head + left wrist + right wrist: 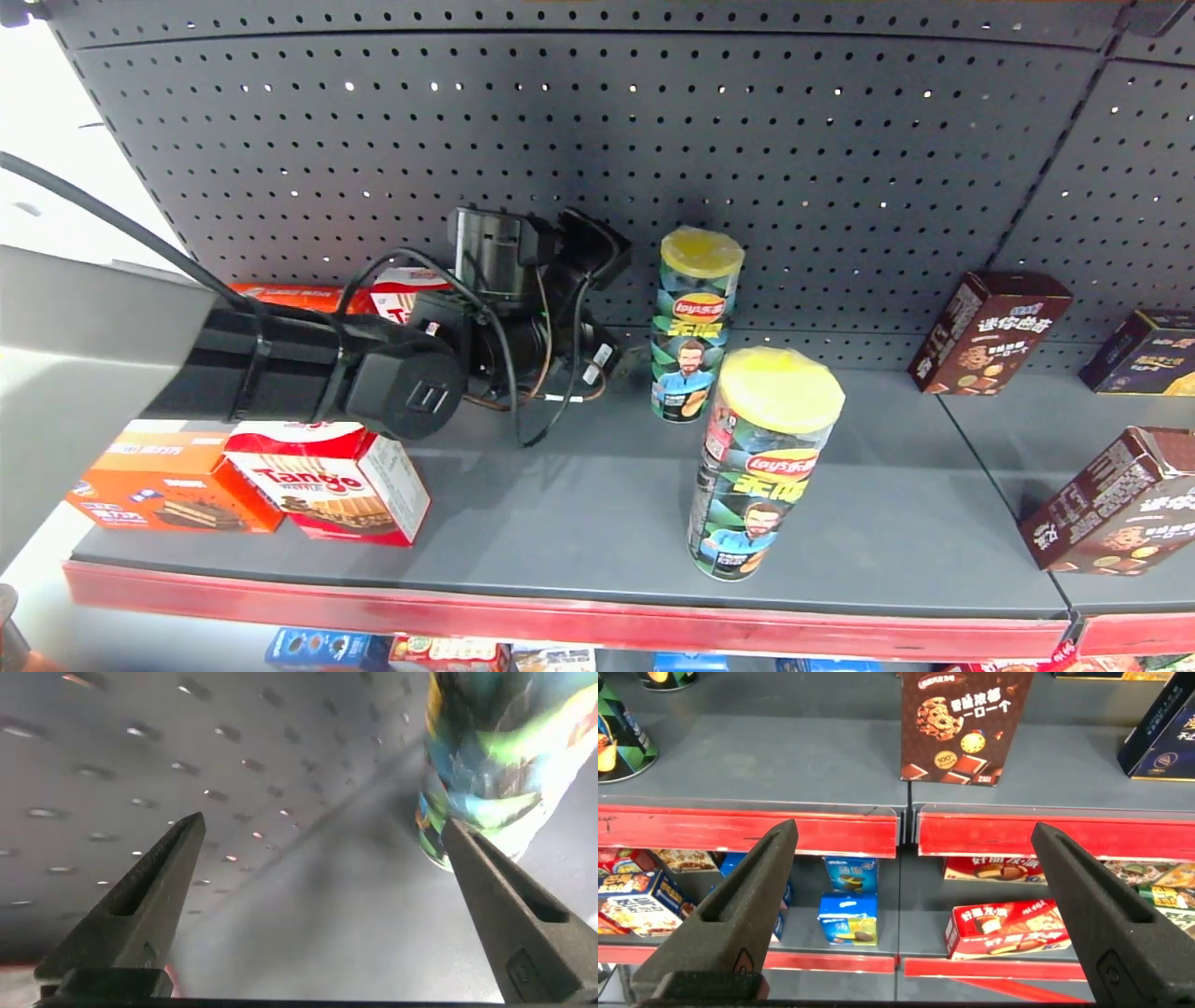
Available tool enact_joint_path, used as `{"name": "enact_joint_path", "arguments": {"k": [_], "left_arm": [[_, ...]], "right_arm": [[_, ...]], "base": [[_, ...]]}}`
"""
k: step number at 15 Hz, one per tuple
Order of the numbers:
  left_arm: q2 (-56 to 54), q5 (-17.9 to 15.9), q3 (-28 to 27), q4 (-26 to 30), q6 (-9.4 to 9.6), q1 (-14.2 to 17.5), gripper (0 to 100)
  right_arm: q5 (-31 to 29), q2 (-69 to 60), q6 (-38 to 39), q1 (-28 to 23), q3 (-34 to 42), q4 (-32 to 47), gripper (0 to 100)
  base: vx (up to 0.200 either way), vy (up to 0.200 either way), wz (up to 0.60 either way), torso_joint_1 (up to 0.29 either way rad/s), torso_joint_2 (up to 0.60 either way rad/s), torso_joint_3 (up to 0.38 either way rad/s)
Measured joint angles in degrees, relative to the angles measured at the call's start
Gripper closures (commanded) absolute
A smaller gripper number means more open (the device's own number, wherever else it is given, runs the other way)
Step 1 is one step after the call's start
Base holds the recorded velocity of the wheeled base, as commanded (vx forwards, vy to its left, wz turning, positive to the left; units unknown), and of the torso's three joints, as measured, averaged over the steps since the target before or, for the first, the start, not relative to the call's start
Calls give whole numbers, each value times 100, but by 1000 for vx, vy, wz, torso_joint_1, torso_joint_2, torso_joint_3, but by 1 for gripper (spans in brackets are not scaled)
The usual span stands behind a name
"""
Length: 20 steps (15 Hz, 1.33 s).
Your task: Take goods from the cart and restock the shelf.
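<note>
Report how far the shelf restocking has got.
Done: the back can and front can stand upright on the shelf. In hand: nothing; the left gripper is open beside the back can, and the right gripper is open and empty. Left: there is bare shelf for more goods; how many wait cannot be told.

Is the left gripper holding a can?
No, the left gripper is open and empty; the yellow-lidded cylindrical chip can stands beside it on the grey shelf.

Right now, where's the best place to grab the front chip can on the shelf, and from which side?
Probably grip the front chip can around its middle, coming level from the open front of the shelf. It stands upright, cylindrical, free on both sides; the yellow lid offers little hold.
</note>
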Motion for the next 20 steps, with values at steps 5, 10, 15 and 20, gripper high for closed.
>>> {"name": "enact_joint_path", "arguments": {"k": [5, 10, 15, 20], "left_arm": [[-1145, 551, 451, -11, -239, 0, 0], [-2638, 696, 1961, -521, -562, -107, 0], [-5428, 725, 3872, -890, -707, -195, 0], [-8355, 408, 6125, -877, -844, 1053, 0]], "right_arm": [[0, 0, 0, 5, 0, 0, 0], [0, 0, 0, 0, 0, 0, 0], [0, 0, 0, 5, 0, 0, 0], [0, 0, 0, 0, 0, 0, 0]], "base": [[0, 0, 0, 0, 0, 0], [0, 0, 0, 0, 0, 0], [0, 0, 0, 0, 0, 0], [0, 0, 0, 0, 0, 0]]}}
